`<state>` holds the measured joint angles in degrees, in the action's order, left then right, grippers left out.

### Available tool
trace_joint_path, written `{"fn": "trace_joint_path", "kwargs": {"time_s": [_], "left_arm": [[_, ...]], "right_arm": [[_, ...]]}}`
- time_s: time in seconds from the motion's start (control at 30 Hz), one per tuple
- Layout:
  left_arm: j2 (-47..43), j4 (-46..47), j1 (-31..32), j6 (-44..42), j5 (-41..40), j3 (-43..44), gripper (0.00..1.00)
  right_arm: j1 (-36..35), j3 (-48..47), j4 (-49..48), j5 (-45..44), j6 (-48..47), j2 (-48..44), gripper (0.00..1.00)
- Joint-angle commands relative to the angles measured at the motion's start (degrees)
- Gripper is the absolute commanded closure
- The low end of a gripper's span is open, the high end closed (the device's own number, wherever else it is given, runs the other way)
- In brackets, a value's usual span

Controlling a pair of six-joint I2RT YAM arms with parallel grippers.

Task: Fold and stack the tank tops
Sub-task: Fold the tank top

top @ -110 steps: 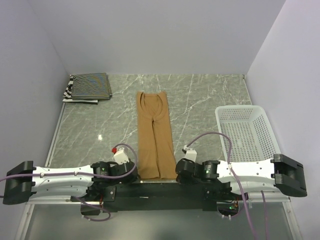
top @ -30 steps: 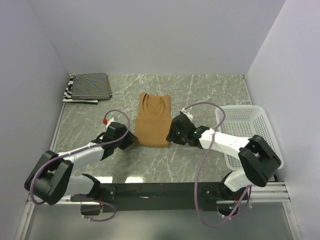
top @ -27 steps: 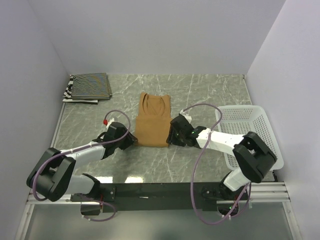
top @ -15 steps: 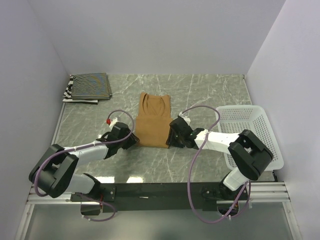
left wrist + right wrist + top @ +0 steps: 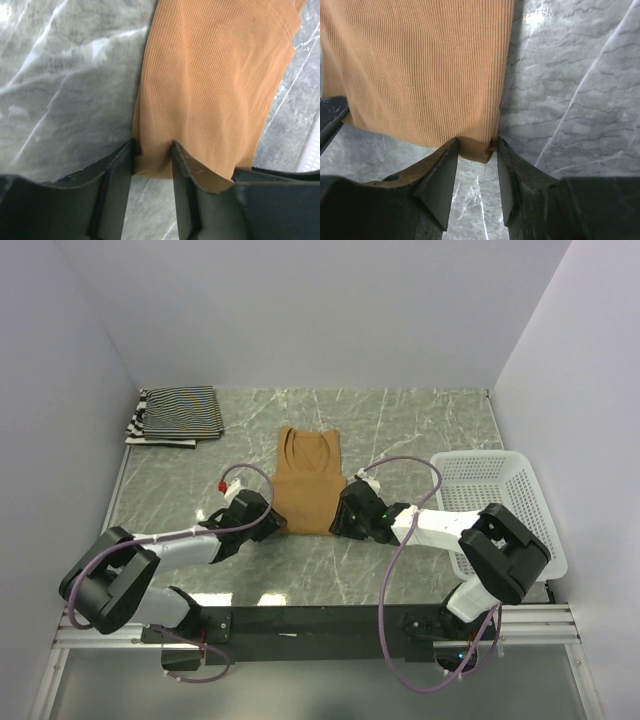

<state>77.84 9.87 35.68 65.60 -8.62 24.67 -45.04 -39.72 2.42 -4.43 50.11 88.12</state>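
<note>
Far left corner of marble table [image 5: 420, 440]: folded striped tank tops [image 5: 178, 414], stacked. Left gripper [image 5: 152, 150] open around near-left corner of tan-brown tank top [image 5: 307, 480], fabric bunched between fingers. Tan-brown top folded, flat at table centre. Right gripper [image 5: 476, 150] closing on near-right corner of same top. Far right: white lattice basket [image 5: 497, 502], well apart.

The tan top [image 5: 307, 484] lay flat mid-surface, folded in half, neckline at the far end and the fold edge nearest the arms, ribbed and smooth. The two striped tops [image 5: 178, 414] sat folded and stacked in the far left corner, thin stripes uppermost.
</note>
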Motion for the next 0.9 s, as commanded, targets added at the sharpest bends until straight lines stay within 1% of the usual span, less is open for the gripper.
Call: {"fn": "trace_joint_path", "kwargs": {"time_s": [0.0,0.07,0.13,0.2,0.23,0.3,0.33,0.37,0.43,0.47,0.6,0.73,0.87], "left_arm": [[-0.1,-12.4,0.6,-0.7,-0.9,-3.7,0.55],[-1.0,-12.4,0.6,-0.9,-0.6,-4.4,0.51],[-2.7,-12.2,0.6,-1.0,-0.4,-5.1,0.49],[-4.0,-11.7,0.6,-0.7,0.3,-6.1,0.48],[-4.1,-11.0,0.6,-0.6,0.5,-6.4,0.48],[-3.8,-10.7,0.6,0.0,1.1,-6.7,0.49],[-3.4,-10.5,0.6,0.3,1.0,-6.8,0.49],[-2.6,-10.3,0.6,0.7,1.0,-7.1,0.51],[-1.8,-10.3,0.6,2.2,1.2,-7.6,0.53],[-1.1,-8.1,0.6,3.5,1.4,-8.5,0.56],[-1.1,-5.2,0.6,5.6,2.4,-11.4,0.58],[-1.5,-5.0,0.6,5.2,2.8,-11.8,0.55],[-3.7,-9.2,0.6,3.4,1.8,-10.1,0.50]], "right_arm": [[-0.9,2.7,3.2,1.3,0.7,2.2,0.57],[-0.9,2.8,3.0,0.9,0.6,2.8,0.62],[-0.8,2.8,3.0,0.8,0.5,3.2,0.68],[-0.8,3.0,2.9,0.4,0.6,3.4,0.71],[-0.8,3.0,2.8,0.4,0.7,3.4,0.75],[-0.8,3.0,2.6,0.4,0.7,3.5,0.78],[-0.8,3.1,2.7,0.3,0.6,3.5,0.83],[-0.8,3.0,2.8,0.2,0.6,3.4,0.86],[-0.8,3.2,2.8,-0.1,0.7,3.2,0.90],[-0.8,3.3,2.9,-0.4,0.6,3.2,0.91],[-0.8,3.6,3.4,-1.1,0.4,2.8,0.94],[-0.8,3.4,3.6,-1.5,0.0,2.9,0.94],[-0.8,3.3,3.7,-1.6,-0.4,3.5,0.96]]}}
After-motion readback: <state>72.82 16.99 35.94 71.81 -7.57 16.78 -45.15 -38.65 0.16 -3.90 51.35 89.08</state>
